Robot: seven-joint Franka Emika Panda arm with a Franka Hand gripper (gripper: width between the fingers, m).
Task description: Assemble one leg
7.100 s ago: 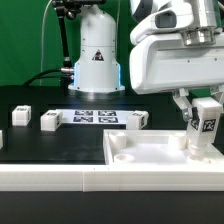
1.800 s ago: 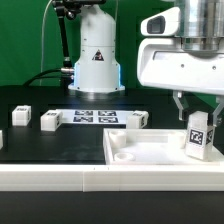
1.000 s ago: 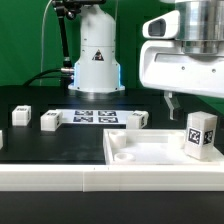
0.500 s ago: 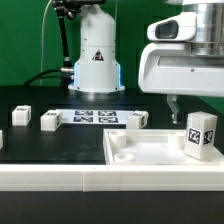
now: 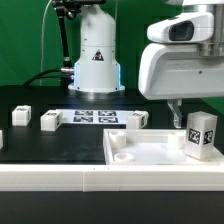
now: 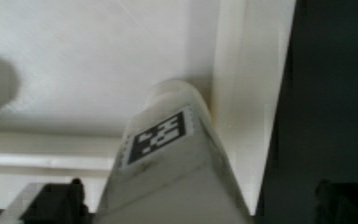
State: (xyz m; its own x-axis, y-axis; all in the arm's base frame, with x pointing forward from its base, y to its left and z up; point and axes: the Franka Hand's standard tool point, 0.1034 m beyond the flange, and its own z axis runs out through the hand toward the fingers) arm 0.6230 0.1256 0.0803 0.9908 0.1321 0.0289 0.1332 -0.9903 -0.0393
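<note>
The leg (image 5: 202, 135), a small white post with a black-and-white tag, stands upright by itself in the tabletop's (image 5: 150, 152) near corner at the exterior view's right. My gripper (image 5: 197, 108) hangs just above it, open and empty, with one dark finger (image 5: 174, 108) showing to the leg's left. In the wrist view the leg (image 6: 167, 150) rises between my two dark fingertips (image 6: 60, 200), with a gap on each side, and the white tabletop (image 6: 87, 60) lies below it.
Four more loose white legs lie on the black table (image 5: 21, 115) (image 5: 50, 121) (image 5: 138, 119). The marker board (image 5: 95, 117) lies between them. The robot base (image 5: 97, 60) stands behind. A white ledge (image 5: 60, 178) runs along the front.
My gripper held the leg over the tabletop corner, then opened and moved down. The leg stays standing in the corner while the hand has sunk a little lower.
</note>
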